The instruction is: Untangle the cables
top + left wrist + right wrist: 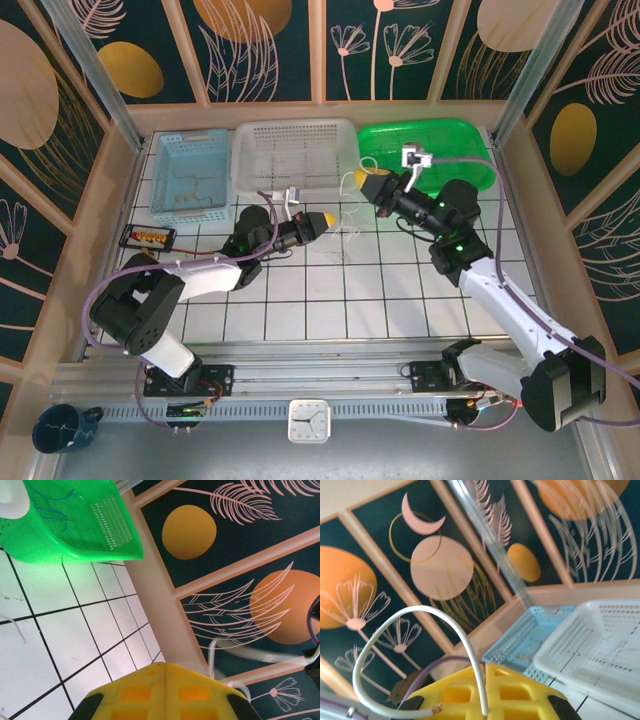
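- I am working with both arms over the middle of the tiled table [400,300], because that is where the cables [345,238] are lying: a small knot of thin wires on the tiles, just in front of the white basket [250,150].
- I am holding my right gripper [362,180] fully closed on a white strand [420,611]. In the right wrist view the strand is arching up and running down the seam between the yellow fingers, its bare copper end sticking out to one side.
- I am keeping that gripper raised near the front edge of the green basket [470,165], so the strand is lifting clear of the tangle, I think.
- My left gripper [322,220] is closed tight too, pointing toward the right one with the tangle hanging between and just below the two tips.
- In the left wrist view a blurred pale wire [250,653] is looping out just beside my left fingertips; whether it is pinched between them I cannot tell.
- The two tips are facing each other from opposite sides, which I judge is for drawing the strands apart.
- The blue basket [192,172] is standing well off to the left.
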You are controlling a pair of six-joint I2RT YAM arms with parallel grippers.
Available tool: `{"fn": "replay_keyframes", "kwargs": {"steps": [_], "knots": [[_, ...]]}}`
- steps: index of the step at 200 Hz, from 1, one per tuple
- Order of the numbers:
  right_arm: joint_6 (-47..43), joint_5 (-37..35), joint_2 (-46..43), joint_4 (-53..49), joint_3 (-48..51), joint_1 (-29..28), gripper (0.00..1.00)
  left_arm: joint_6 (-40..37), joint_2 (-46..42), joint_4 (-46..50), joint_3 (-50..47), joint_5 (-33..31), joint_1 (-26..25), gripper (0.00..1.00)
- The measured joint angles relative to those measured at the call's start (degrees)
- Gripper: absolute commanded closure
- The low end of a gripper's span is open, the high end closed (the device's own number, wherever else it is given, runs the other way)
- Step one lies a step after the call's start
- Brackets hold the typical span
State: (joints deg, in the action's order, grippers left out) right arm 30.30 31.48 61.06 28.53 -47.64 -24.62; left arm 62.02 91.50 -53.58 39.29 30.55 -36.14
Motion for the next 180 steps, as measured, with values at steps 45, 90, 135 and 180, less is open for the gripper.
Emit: {"fn": "replay_keyframes", "kwargs": {"steps": [45, 90, 135, 180], "knots": [[0.57, -0.63, -0.83, -0.02, -1.46, 1.62, 1.0, -0.02, 0.44, -0.2, -1.75, -0.13, 0.0, 0.93], [0.55, -1.88, -0.48, -0.02, -1.84, 1.62, 1.0, -0.35, 0.31, -0.26, -1.88, -0.42, 0.0, 0.56], [1.2, -2.03, -0.02, -0.02, -1.79, 1.62, 1.0, -4.46, -3.65, 2.4, -2.62, -0.61, 0.0, 0.52], [2.01, -1.86, 0.15, -0.31, -1.44, 1.62, 1.0, -16.22, -9.16, 10.1, -2.67, -2.49, 0.0, 0.49]]}}
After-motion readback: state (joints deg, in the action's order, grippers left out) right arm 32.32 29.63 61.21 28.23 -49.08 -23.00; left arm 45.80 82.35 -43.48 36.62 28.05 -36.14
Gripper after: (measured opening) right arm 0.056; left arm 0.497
